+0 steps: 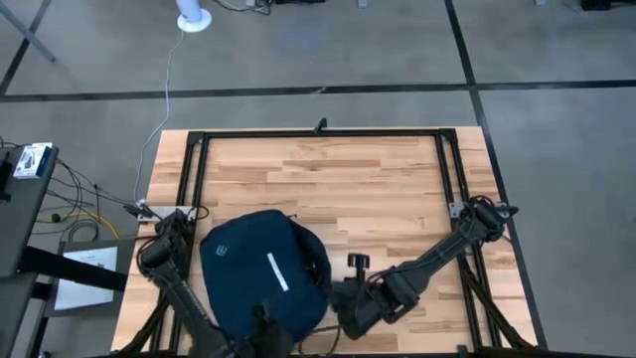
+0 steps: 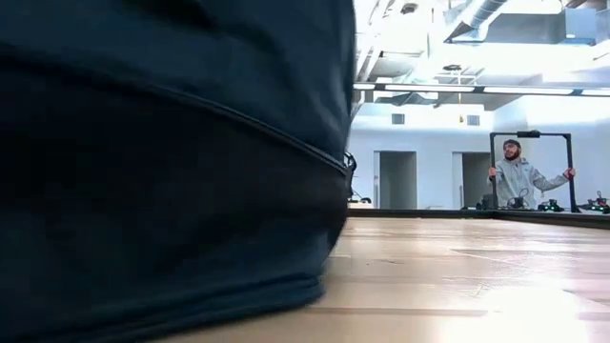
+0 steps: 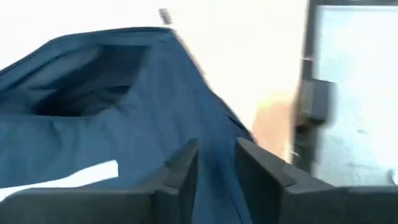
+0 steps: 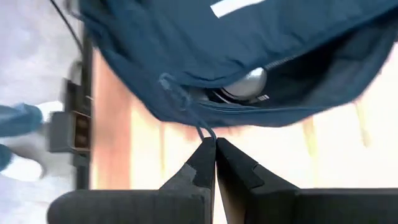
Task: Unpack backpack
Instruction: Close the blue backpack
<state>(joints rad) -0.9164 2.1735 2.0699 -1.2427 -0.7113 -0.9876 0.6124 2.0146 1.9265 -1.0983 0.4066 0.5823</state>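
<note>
1. Right end effector (image 4: 215, 144): fingers pressed together, pinching a thin dark zipper pull cord (image 4: 205, 132) at the edge of the backpack (image 4: 249, 56). In the high view it sits at the backpack's right side, near the table's front edge.
2. Left end effector (image 3: 216, 163): fingers slightly spread, a narrow gap between them with backpack fabric running into it; whether they grip it, cannot tell. In the high view the left arm (image 1: 164, 261) comes in along the backpack's left side and its tip is over the bag's front part.
3. Backpack (image 1: 264, 273): dark navy, rounded, lying on the wooden table (image 1: 328, 174) at front-centre-left, white stripe (image 1: 277, 270) facing up, small white logo (image 1: 225, 251) near its upper left.
4. Opening: the right wrist view shows the zipper parted just above the pinched cord; inside, a rounded silvery object (image 4: 249, 83) is visible, kind unclear.
5. Low view: the backpack (image 2: 162, 162) fills the left half, resting on the table.
6. Background: a person (image 2: 516, 177) holds a dark frame (image 2: 530, 135) upright across the room.
</note>
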